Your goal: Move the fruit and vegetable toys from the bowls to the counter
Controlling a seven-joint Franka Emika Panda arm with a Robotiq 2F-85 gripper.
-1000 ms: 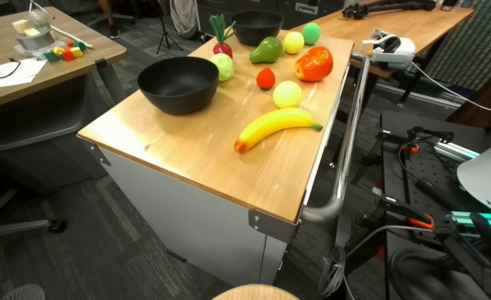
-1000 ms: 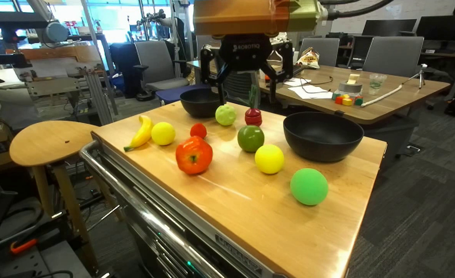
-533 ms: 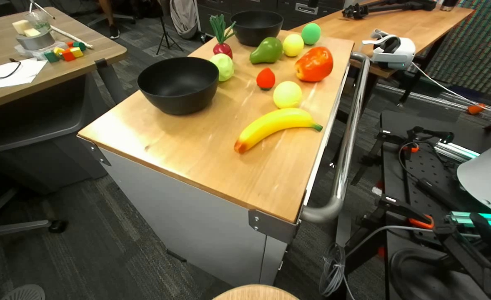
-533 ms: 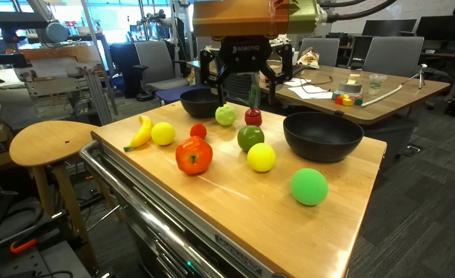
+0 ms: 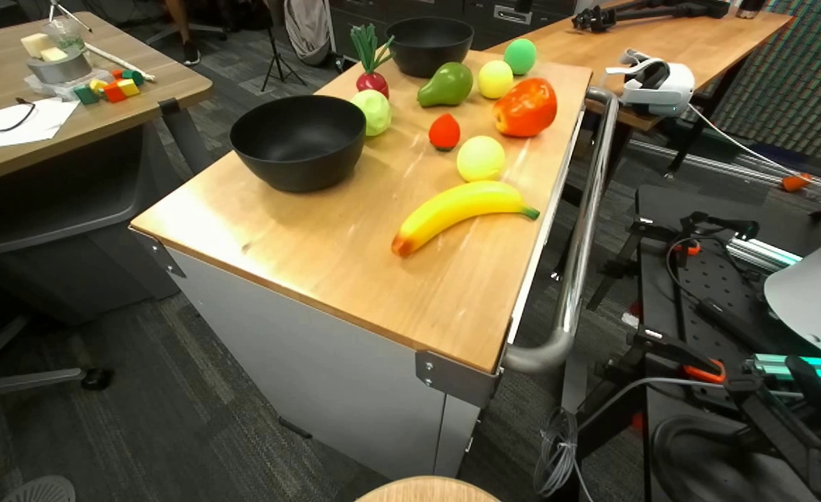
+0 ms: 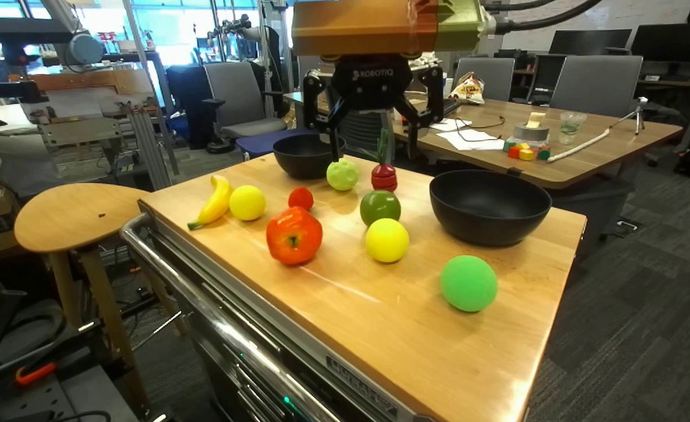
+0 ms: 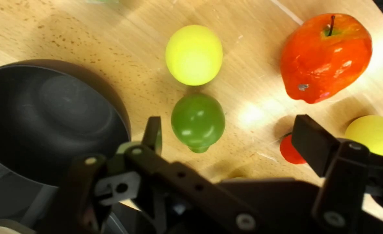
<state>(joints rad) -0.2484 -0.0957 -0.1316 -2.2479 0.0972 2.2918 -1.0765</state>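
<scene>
My gripper (image 6: 374, 153) is open and empty, held above the counter (image 6: 345, 293). In the wrist view its fingers (image 7: 230, 131) are wide apart, with the green pear (image 7: 198, 120) below, nearer the left finger. Two black bowls (image 5: 299, 164) (image 5: 430, 52) stand on the counter; their visible insides hold nothing. On the wood lie a banana (image 5: 463, 209), a yellow ball (image 5: 480, 159), a red strawberry (image 5: 444, 132), a red-orange apple (image 5: 526, 108), a pale green ball (image 5: 371, 111), a radish with leaves (image 5: 373, 82), another yellow ball (image 6: 387, 240) and a green ball (image 6: 468, 283).
A metal rail (image 5: 588, 230) runs along one counter edge. A round wooden stool (image 6: 81, 214) stands beside the counter. Another table (image 6: 603, 129) with papers, tape and small blocks is behind. A white headset (image 5: 658, 84) lies on a further table.
The yellow ball near the green ball has rolled away from the green ball, closer to the pear and apple. The arm has stayed at the same height. The other toys and bowls stay put.
</scene>
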